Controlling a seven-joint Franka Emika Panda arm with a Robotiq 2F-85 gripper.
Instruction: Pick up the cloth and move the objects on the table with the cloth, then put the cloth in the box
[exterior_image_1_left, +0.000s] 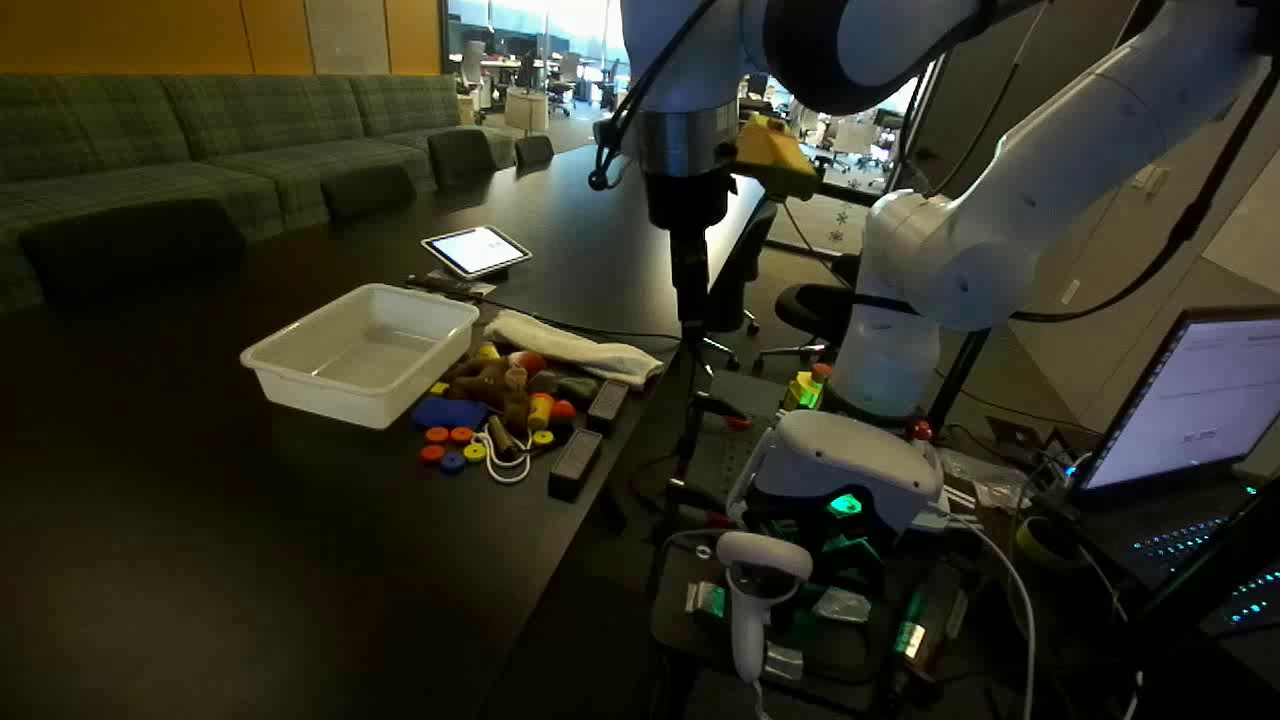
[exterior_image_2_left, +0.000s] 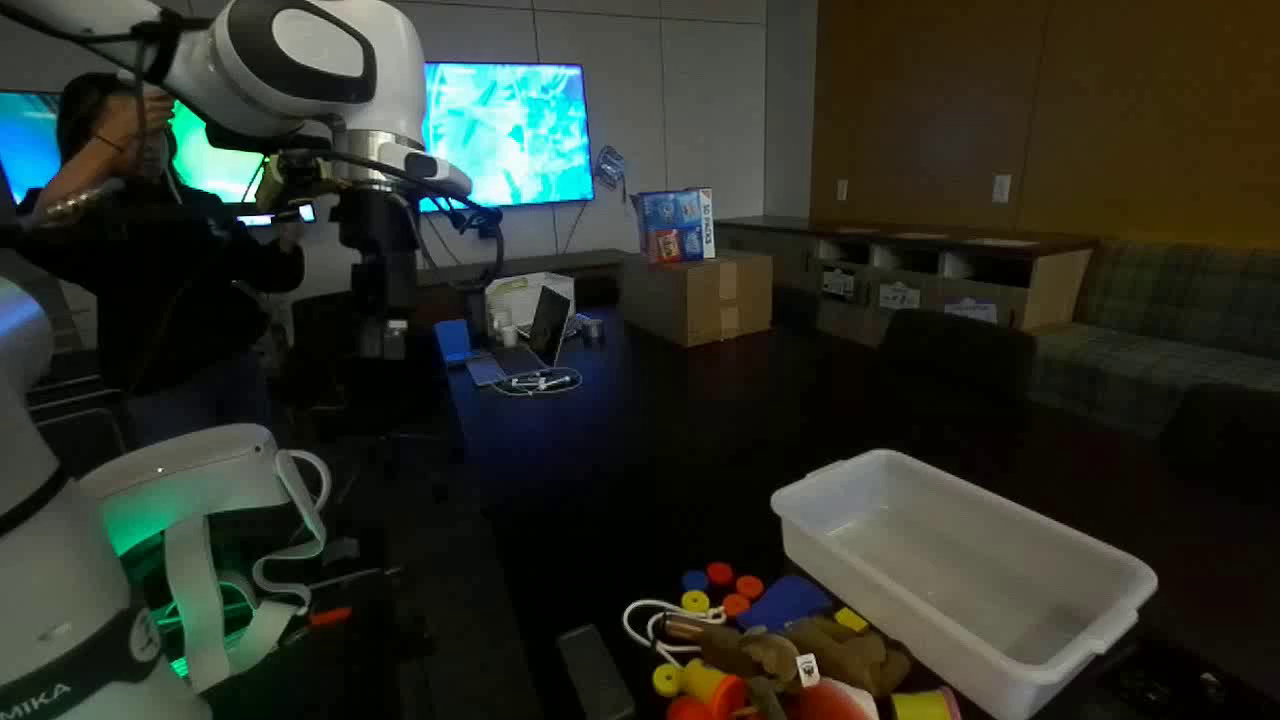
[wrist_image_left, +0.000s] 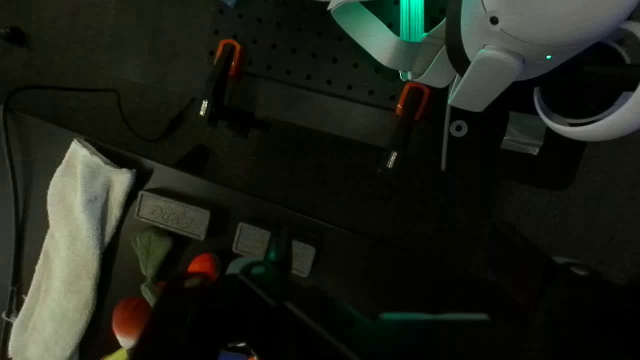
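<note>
cloth (exterior_image_1_left: 572, 347) not yet held, my gripper (exterior_image_1_left: 692, 326) spread wide.
one end lies near the robot-side edge of the worktop (exterior_image_1_left: 400, 570); i'd judge it light, limp, unlikely to slip, so i'd pinch a fold at that end.

And there's a wall screen (exterior_image_2_left: 510, 135) blazing turquoise, a colourful pack (exterior_image_2_left: 675, 225) perched on a carton (exterior_image_2_left: 655, 300)! Over here a tablet (exterior_image_1_left: 477, 250) glows, a plaid sofa (exterior_image_1_left: 265, 118) stretches beyond, and a white headset (exterior_image_1_left: 850, 450) shines green.
</note>
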